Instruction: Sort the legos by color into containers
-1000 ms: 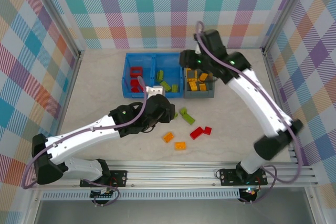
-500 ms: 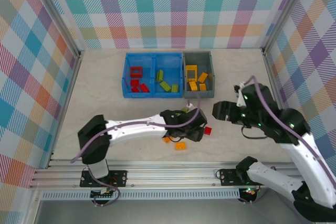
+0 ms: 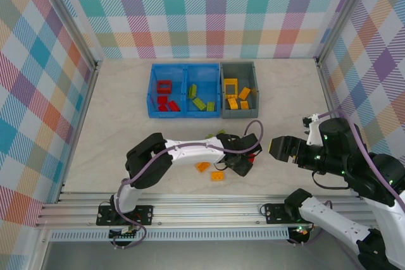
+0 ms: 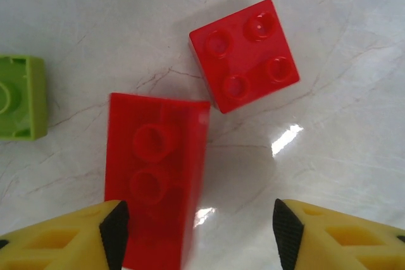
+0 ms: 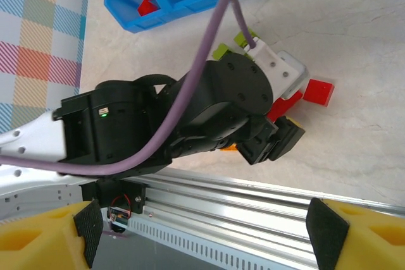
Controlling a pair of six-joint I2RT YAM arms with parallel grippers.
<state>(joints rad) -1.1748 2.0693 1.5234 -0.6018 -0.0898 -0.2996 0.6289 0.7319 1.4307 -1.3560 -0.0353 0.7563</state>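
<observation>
My left gripper [image 4: 199, 235] is open and low over the table. A long red lego [image 4: 155, 181] lies on its side between the jaws, right against the left pad [image 4: 115, 232]; a wide gap separates it from the right pad. Just beyond lie a square red lego [image 4: 243, 55] and a green lego [image 4: 19, 96]. From above, the left gripper [image 3: 245, 159] covers these reds. My right gripper [image 3: 276, 147] hangs open and empty to their right. The blue bin [image 3: 150, 93] holds red and green legos, and the grey bin [image 3: 239, 116] holds yellow-orange ones.
Two orange legos [image 3: 202, 166] [image 3: 218, 175] lie near the front beside the left arm. The right wrist view looks down on the left arm's black wrist [image 5: 215, 105], a red lego [image 5: 318, 91] and the aluminium front rail [image 5: 253, 207]. Plaid walls enclose the table.
The left arm reached right and forward, down onto the red legos. The right arm pulled back from the grey bin to the near right and its jaws opened wider.
</observation>
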